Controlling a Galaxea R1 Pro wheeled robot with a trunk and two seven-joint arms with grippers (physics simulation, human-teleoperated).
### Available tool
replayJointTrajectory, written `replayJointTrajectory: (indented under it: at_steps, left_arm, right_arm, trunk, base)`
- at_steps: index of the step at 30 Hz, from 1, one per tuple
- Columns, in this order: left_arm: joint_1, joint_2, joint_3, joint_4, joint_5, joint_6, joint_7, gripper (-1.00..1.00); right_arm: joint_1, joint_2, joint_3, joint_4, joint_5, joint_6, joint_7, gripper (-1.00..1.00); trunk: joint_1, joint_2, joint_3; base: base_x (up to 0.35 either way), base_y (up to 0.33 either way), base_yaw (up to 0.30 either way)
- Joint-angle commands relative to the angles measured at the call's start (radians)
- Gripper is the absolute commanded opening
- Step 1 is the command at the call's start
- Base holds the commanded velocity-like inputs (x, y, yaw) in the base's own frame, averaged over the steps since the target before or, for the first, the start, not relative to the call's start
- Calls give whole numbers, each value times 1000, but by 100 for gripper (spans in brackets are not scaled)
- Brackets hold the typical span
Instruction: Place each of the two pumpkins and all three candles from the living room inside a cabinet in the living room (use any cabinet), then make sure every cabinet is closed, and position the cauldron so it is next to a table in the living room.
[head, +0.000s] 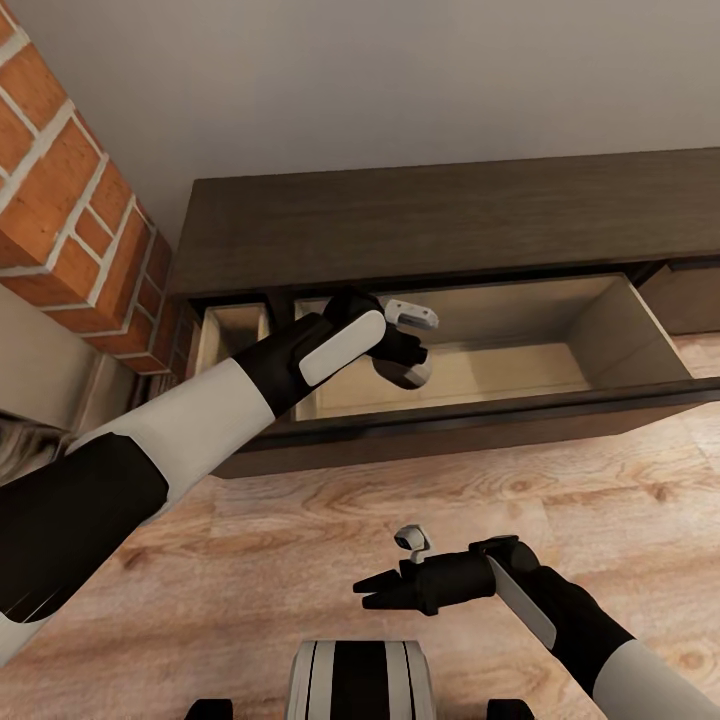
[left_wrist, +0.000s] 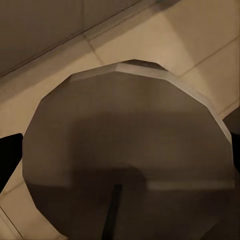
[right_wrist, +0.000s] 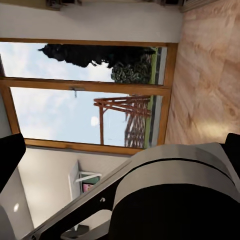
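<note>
My left arm reaches into the wide open drawer (head: 625, 335) of the dark-brown cabinet (head: 430, 215). My left gripper (head: 405, 362) hangs over the drawer's tan floor, near its left end. The left wrist view has a stout grey-brown candle (left_wrist: 125, 150) close up, its flat top facing the camera. A black fingertip (left_wrist: 9, 155) sits at each side of it, so the gripper is shut on the candle. My right gripper (head: 366, 592) is open and holds nothing. It hovers low over the wood floor in front of the cabinet. The pumpkins, cauldron and table are out of view.
A brick fireplace (head: 70, 200) stands left of the cabinet. A narrow drawer (head: 232, 330) at the cabinet's left end is also pulled out. My base (head: 360, 680) is just below the right gripper. The right wrist view looks past my trunk (right_wrist: 175, 195) to a window (right_wrist: 90, 95).
</note>
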Motion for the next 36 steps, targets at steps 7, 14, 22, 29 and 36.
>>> replayJointTrajectory:
  at_steps: [7, 14, 22, 29, 36]
  left_arm:
    - [-1, 0, -4, -2, 10, 0, 10, -100]
    - [-1, 0, -4, -2, 10, 1, 10, -100]
    - [-1, 0, -3, -3, 8, 0, 10, -100]
    - [-1, 0, 0, 0, 9, 0, 24, -100]
    - [-1, 0, 0, 1, 10, 0, 32, 100]
  right_arm:
    - [-1, -1, 4, 0, -8, 8, -1, 100]
    - [-1, -1, 4, 0, -9, 3, -1, 100]
    - [-1, -1, 5, -1, -9, -19, 0, 100]
    - [-1, -1, 37, -5, -8, -21, -1, 100]
    - [-1, 0, 43, -8, -8, -21, -3, 100]
  trunk:
    - [1, -1, -12]
    - [3, -2, -32]
    - [5, -3, -43]
    - [5, -3, -43]
    - [5, -3, -43]
  base:
    - [0, 0, 0]
    - [0, 0, 0]
    - [0, 0, 0]
    - [0, 0, 0]
    - [0, 0, 0]
